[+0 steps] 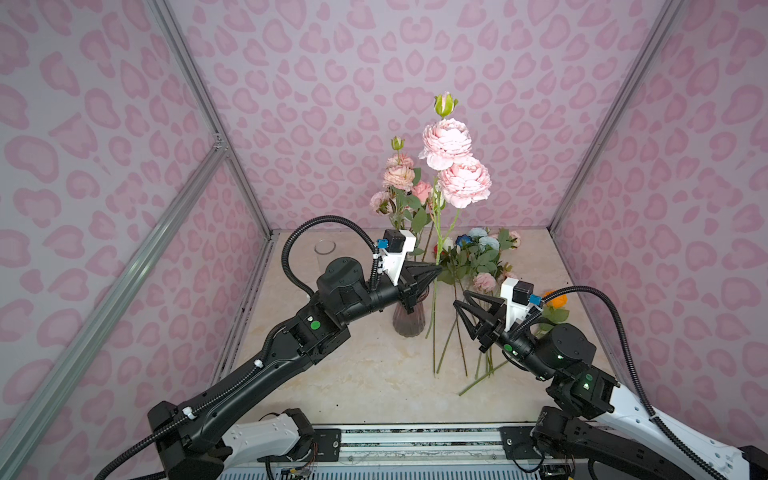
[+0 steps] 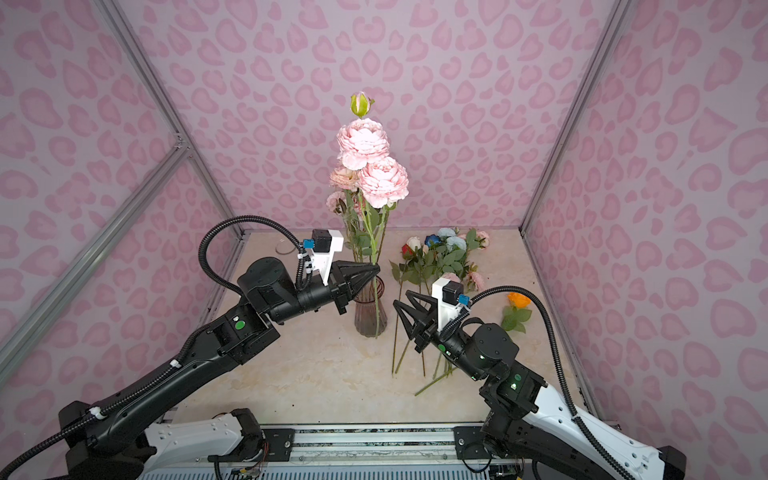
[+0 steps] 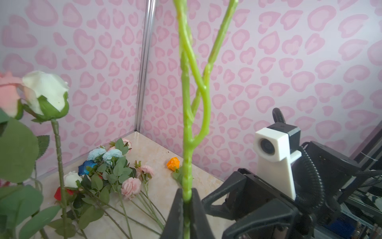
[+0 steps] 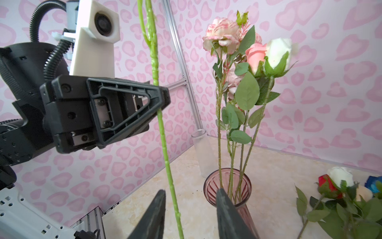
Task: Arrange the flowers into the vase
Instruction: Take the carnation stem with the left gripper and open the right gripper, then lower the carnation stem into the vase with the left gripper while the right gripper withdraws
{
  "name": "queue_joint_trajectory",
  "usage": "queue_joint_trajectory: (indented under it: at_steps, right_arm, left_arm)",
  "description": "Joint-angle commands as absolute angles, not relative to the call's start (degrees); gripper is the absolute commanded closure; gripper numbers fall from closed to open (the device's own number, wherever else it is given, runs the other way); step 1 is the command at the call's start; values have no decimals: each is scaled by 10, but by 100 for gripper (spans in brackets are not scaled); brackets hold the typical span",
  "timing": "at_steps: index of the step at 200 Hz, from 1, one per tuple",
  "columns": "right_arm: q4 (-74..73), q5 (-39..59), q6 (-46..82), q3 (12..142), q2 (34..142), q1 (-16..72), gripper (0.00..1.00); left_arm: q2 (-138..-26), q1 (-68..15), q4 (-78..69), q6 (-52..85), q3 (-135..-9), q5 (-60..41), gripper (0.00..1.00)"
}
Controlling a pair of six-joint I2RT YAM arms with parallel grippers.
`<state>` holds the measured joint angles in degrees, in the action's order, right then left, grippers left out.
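Clearly the left claw (image 1: pixel 437 270) is clamped on the light green knobbly stem (image 4: pixel 163 132) of a tall pink peony spray (image 1: pixel 446 143), held upright. The stem's foot hangs below the claw, outside the ribbed pink glass vase (image 1: pixel 409 324) close by. The right claw (image 4: pixel 191 191), lower down, stands part open, jaws clear of that stem. Beyond it, loose flowers (image 1: pixel 478 253) lie on the marble tabletop (image 1: pixel 353 374). The step in hand looks like loading this spray: raise its foot above the rim, then lower it inside.

Black arms (image 1: pixel 266 365), ribbed black cables (image 1: pixel 284 253), white camera mounts (image 1: pixel 395 259), green dots (image 1: pixel 314 325), triangular fingers (image 1: pixel 417 275).
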<state>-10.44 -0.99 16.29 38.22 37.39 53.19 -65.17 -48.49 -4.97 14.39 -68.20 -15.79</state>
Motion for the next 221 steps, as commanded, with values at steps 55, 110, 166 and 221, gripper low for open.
queue_joint_trajectory:
  at_steps: [55, 110, 166, 221]
  right_arm:
    - [-38, -162, 137, 367, 303, 527, 55]
    - [-32, -191, 149, 348, 275, 515, 54]
    - [-21, -179, 156, 347, 263, 492, 54]
    - [-20, -168, 174, 330, 247, 472, 53]
  left_arm:
    - [-620, -483, -2, 27, -747, 9, 97]
    - [-663, -476, -23, -5, -791, 35, 96]
    - [-720, -468, -82, 21, -783, 13, 96]
    - [-741, -463, -157, 62, -724, 13, 96]
